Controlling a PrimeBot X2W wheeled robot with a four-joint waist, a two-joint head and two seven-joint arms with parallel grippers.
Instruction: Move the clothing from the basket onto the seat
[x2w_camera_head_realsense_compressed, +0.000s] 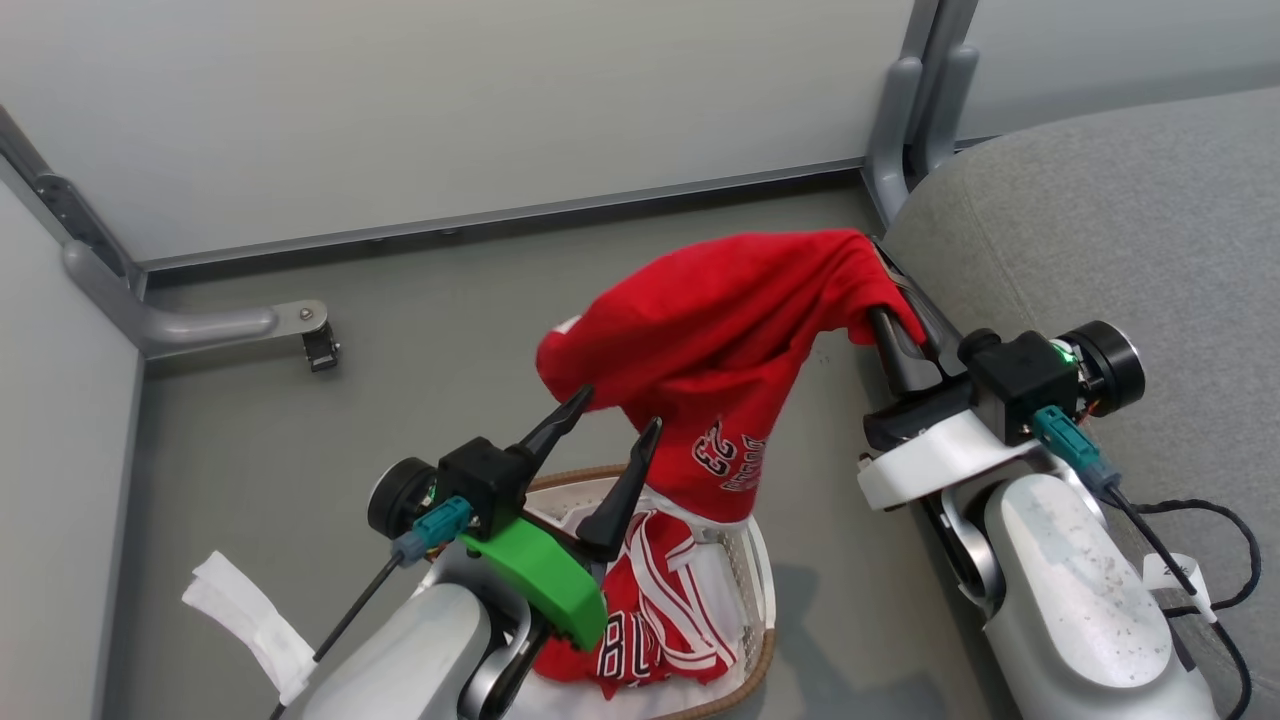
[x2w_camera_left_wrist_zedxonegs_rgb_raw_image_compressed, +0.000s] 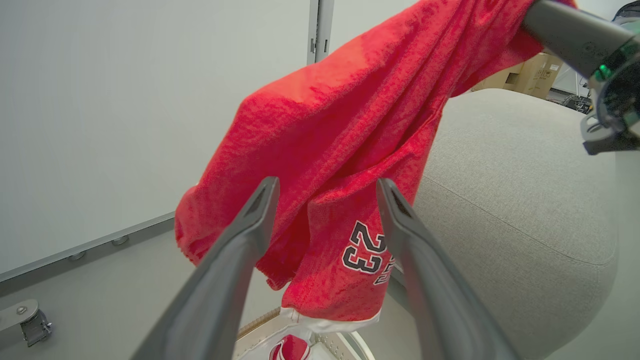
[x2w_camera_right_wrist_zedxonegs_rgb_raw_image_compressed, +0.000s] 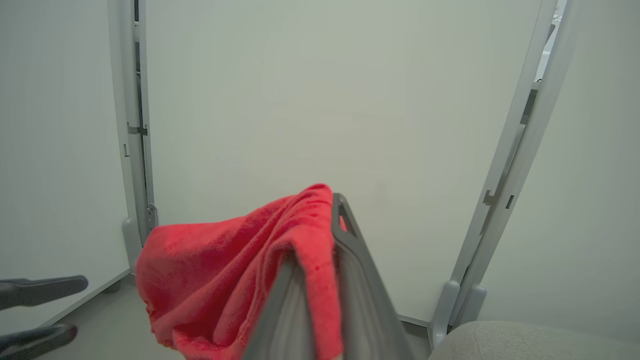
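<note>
Nearest me, my left hand (x2w_camera_head_realsense_compressed: 620, 410) stands spread wide, holding nothing, just above the basket (x2w_camera_head_realsense_compressed: 768, 640). My right hand (x2w_camera_head_realsense_compressed: 893, 300), above and right of the basket, pinches one red garment (x2w_camera_head_realsense_compressed: 720, 340) that hangs down over the basket, beside the seat (x2w_camera_head_realsense_compressed: 1100, 220). Another red garment (x2w_camera_head_realsense_compressed: 650, 610) lies inside the basket.

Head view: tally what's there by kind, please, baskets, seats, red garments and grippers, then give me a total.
Baskets: 1, the basket
Seats: 1, the seat
Red garments: 2, the lifted garment, held by the right gripper, and the second garment in the basket
Grippers: 2, right gripper shut, left gripper open
Total: 6
</note>
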